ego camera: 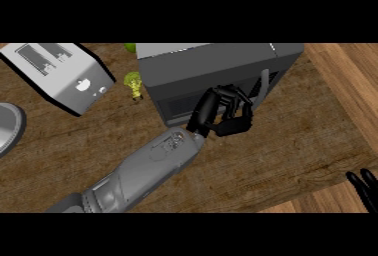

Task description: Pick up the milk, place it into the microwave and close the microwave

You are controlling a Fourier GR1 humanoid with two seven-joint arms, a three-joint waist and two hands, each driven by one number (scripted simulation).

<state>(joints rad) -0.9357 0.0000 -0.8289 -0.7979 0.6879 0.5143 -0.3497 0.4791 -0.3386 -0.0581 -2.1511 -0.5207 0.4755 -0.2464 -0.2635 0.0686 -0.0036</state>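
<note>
The grey microwave (214, 62) stands at the top middle of the counter. Its dark-windowed door (177, 105) faces me and looks shut against the body, with the handle (263, 82) at its right side. My left hand (224, 114) reaches up from the lower left. Its fingers are relaxed and lie against the door's front near the handle, holding nothing. No milk shows anywhere in view. Only the fingertips of my right hand (363, 186) show, at the lower right edge, straight and resting.
A silver toaster (59, 75) sits at the upper left. A green item (133, 82) stands between it and the microwave, and another (131, 47) lies behind. A grey round rim (9, 125) shows at the left edge. The counter's edge (347, 95) runs down the right.
</note>
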